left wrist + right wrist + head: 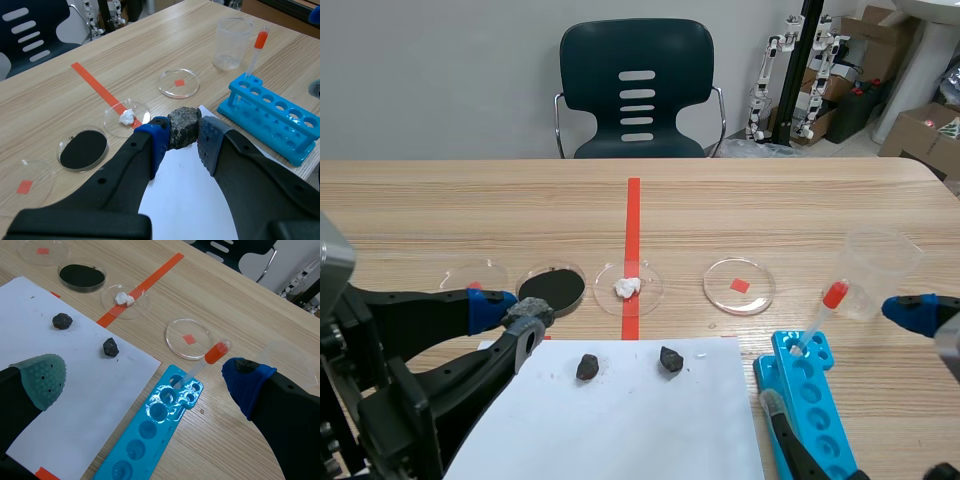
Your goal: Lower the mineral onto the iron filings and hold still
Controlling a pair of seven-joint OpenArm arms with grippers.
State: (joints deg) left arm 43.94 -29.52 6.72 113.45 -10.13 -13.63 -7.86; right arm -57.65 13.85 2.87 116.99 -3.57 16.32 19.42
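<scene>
My left gripper (183,134) is shut on a rough grey-black mineral (184,125), pinched between its blue and grey pads. In the scene view the left gripper (518,312) hovers at the near-left rim of the petri dish of black iron filings (552,288). The mineral (529,314) is just short of the dish. From the left wrist, the filings dish (83,150) lies ahead and off to one side of the fingers. My right gripper (145,382) stands open over the blue rack and the paper's edge, holding nothing.
Two small dark rocks (587,366) (670,359) lie on a white paper sheet (620,430). Three more dishes stand in the row: one with a red marker (470,275), one with a white lump (628,287), another with a red marker (739,286). A blue tube rack (812,400), a red-bulbed pipette (823,310) and a clear beaker (875,270) stand to the right.
</scene>
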